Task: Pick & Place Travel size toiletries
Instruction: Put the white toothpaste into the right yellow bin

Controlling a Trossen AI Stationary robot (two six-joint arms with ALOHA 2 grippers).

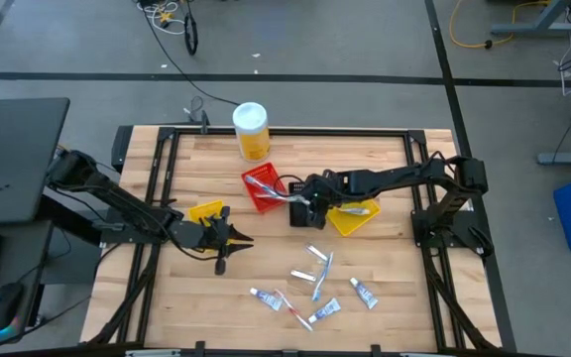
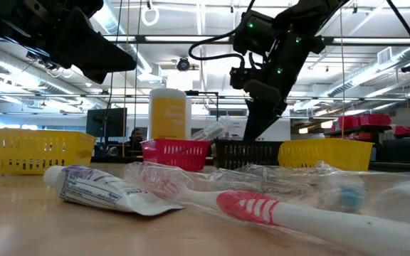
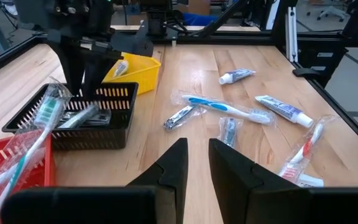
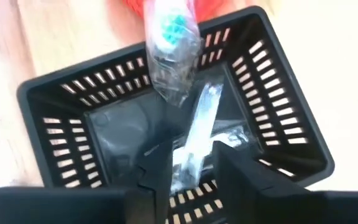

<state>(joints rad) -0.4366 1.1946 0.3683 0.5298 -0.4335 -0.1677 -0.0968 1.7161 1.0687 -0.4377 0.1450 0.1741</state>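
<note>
Right gripper (image 4: 188, 163) hung over the black bin (image 4: 55, 127), jaws parted around a wrapped nail clipper lying inside; left gripper (image 3: 196, 163) nearly shut, empty; loose toiletries (image 1: 315, 283) looked light, crinkly, slippery, best pinched mid-handle.

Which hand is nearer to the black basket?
The right. The right hand hangs directly over the black basket, above a wrapped item inside. The left hand hovers over bare table, off to the basket's side.
</note>
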